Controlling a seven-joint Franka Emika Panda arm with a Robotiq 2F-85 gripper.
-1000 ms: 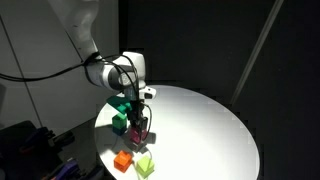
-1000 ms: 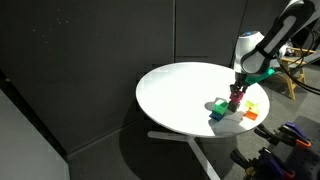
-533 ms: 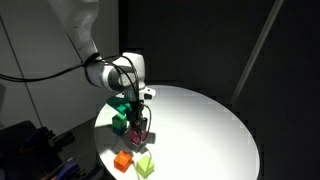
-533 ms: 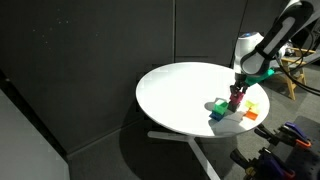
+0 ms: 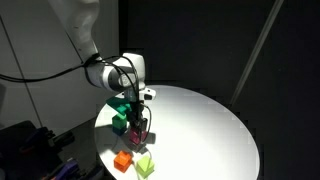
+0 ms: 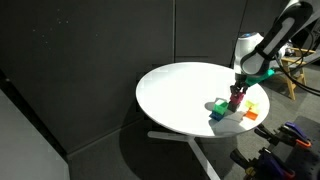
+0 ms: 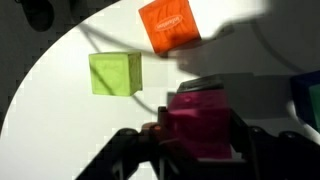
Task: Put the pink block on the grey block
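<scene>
My gripper (image 7: 198, 135) is shut on the pink block (image 7: 200, 125), which fills the space between the two fingers in the wrist view. A grey block (image 7: 205, 86) shows as a dark grey edge just beyond the pink block, mostly hidden by it. I cannot tell whether the two touch. In both exterior views the gripper (image 5: 140, 124) (image 6: 235, 97) points down over the table's edge area with the pink block (image 5: 141, 128) low above the table.
An orange cube (image 7: 170, 25) (image 5: 123, 160) and a yellow-green cube (image 7: 115, 73) (image 5: 146, 165) lie close by near the round white table's rim (image 5: 105, 150). A green cube with a dark base (image 5: 119, 121) (image 6: 217, 110) stands beside the gripper.
</scene>
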